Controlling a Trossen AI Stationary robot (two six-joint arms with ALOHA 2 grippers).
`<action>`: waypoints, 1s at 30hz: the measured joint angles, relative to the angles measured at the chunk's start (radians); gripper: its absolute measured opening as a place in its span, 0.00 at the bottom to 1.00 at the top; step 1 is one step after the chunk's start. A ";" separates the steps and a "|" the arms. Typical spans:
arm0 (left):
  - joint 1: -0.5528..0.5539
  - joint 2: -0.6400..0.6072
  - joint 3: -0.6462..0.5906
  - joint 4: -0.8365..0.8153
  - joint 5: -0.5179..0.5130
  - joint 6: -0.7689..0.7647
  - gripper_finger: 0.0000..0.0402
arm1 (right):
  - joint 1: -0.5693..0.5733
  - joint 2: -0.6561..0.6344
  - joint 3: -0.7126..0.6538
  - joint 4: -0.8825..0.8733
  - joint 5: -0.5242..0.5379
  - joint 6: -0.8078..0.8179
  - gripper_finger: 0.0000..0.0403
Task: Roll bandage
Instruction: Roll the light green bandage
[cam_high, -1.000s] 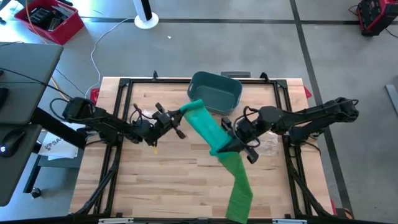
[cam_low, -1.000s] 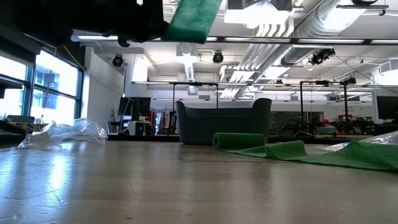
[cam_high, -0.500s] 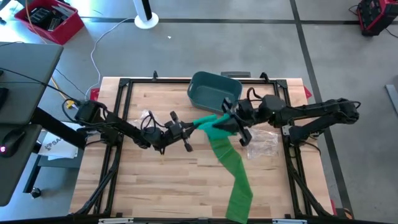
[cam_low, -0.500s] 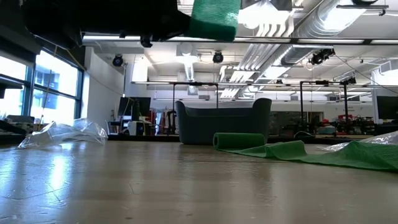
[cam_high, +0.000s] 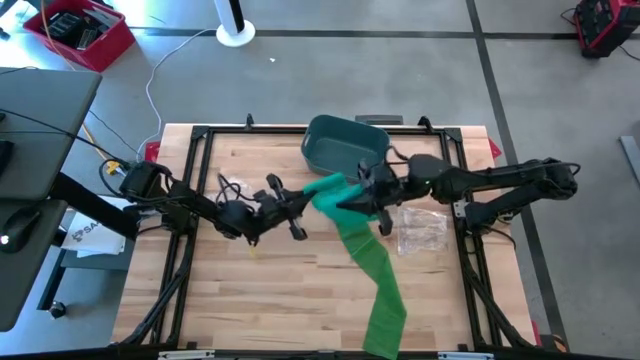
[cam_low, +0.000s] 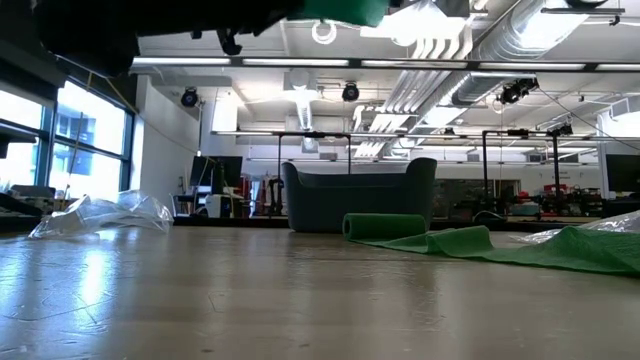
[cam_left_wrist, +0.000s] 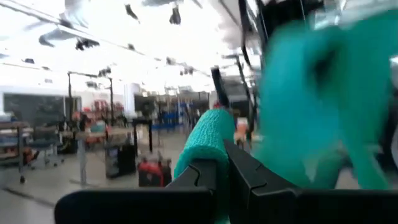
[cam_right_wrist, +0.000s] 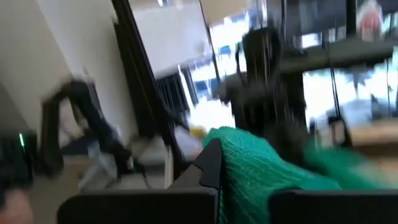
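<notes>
Above table, grippers seemingly clamping bandage (cam_high: 345, 205)

No readable text — none anywhere

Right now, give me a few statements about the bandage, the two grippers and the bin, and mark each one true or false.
1. Both grippers are shut on the green bandage. True: the left gripper and right gripper each pinch it near its upper end.
2. The bandage lies wholly inside the teal bin. False: it runs from the grippers down across the table to the near edge.
3. The bin stands at the table's far edge. True.
4. The right arm waits off to the side, holding nothing. False: it reaches to mid-table and grips the bandage.
5. A clear plastic wrapper lies on the table near the right arm. True.
</notes>
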 joint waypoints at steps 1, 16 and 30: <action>0.000 0.000 0.000 0.025 0.008 0.002 0.01 | 0.003 0.004 -0.007 -0.026 0.000 -0.007 0.00; 0.039 -0.022 0.002 0.026 -0.002 -0.064 0.01 | 0.013 0.033 -0.329 0.212 -0.110 0.114 0.00; 0.085 -0.077 0.062 0.026 0.156 -0.251 0.01 | -0.035 0.178 -0.381 0.406 -0.116 0.089 0.00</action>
